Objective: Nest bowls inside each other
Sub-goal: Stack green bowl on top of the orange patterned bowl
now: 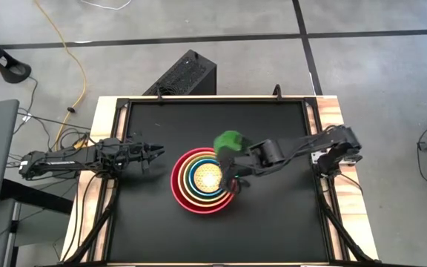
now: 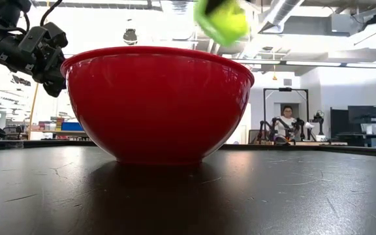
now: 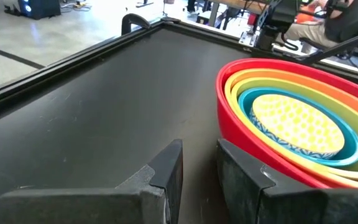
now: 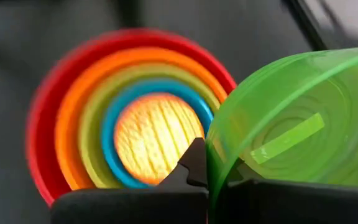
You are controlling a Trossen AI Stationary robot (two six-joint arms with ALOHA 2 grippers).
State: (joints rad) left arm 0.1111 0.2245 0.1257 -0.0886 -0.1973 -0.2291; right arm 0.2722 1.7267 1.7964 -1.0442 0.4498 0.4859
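Five bowls sit nested near the middle of the black table (image 1: 273, 222): the red bowl (image 1: 180, 194) outermost, then the orange bowl (image 1: 184, 167), olive-green bowl (image 4: 92, 118), teal-blue bowl (image 1: 193, 178) and yellow bowl (image 1: 207, 176) innermost. The right gripper (image 1: 236, 159) pinches the rim of the bright green bowl (image 1: 229, 142), held tilted in the air just above the red bowl's rim, apparently clear of it. The left gripper (image 1: 156, 153) waits just beside the red bowl, fingers slightly apart.
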